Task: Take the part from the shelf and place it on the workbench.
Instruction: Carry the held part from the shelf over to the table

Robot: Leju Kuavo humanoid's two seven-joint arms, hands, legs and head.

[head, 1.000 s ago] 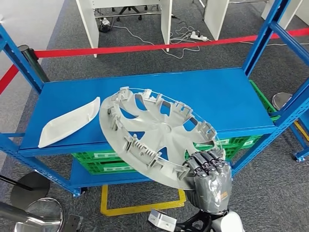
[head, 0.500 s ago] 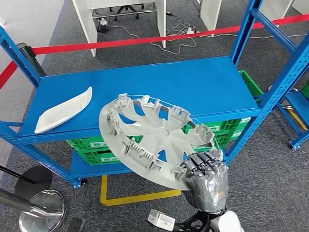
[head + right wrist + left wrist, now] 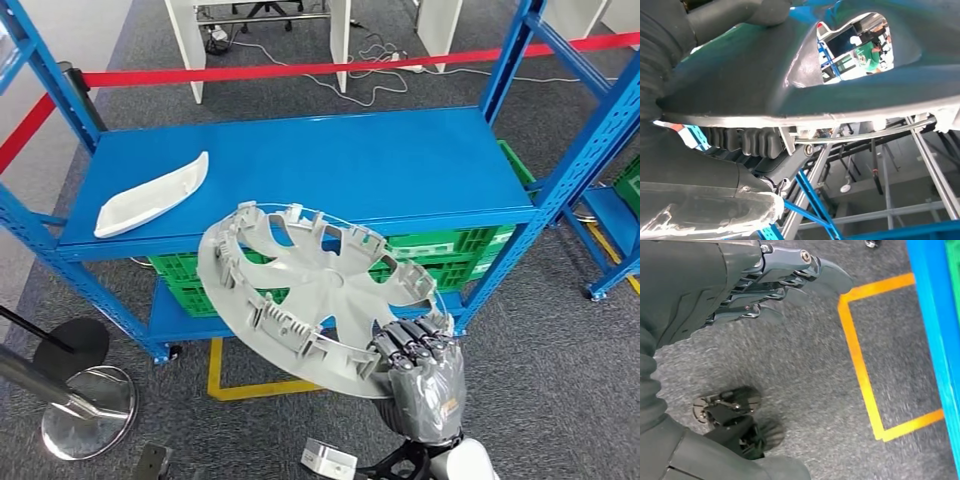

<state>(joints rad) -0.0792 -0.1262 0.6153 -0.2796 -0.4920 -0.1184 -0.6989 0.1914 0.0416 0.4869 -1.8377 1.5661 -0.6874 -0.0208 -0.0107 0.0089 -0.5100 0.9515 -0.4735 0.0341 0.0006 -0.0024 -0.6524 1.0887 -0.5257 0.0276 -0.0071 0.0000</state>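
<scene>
1. We see the right hand [image 3: 420,385] gripping the rim of a grey wheel cover [image 3: 321,295], its dark fingers [image 3: 407,343] curled over the edge.
2. We find the wheel cover held tilted in the air, in front of the blue shelf [image 3: 317,165] and clear of its top board.
3. We note a white curved part [image 3: 152,195] lying on the shelf, green crates [image 3: 445,262] below it.
4. We see the left hand [image 3: 734,287] over grey carpet, holding nothing, its fingers [image 3: 798,277] extended and close together.

Grey wheel cover [image 3: 317,290], blue shelf [image 3: 362,160], white trim piece [image 3: 151,195], red tape [image 3: 302,70].
</scene>
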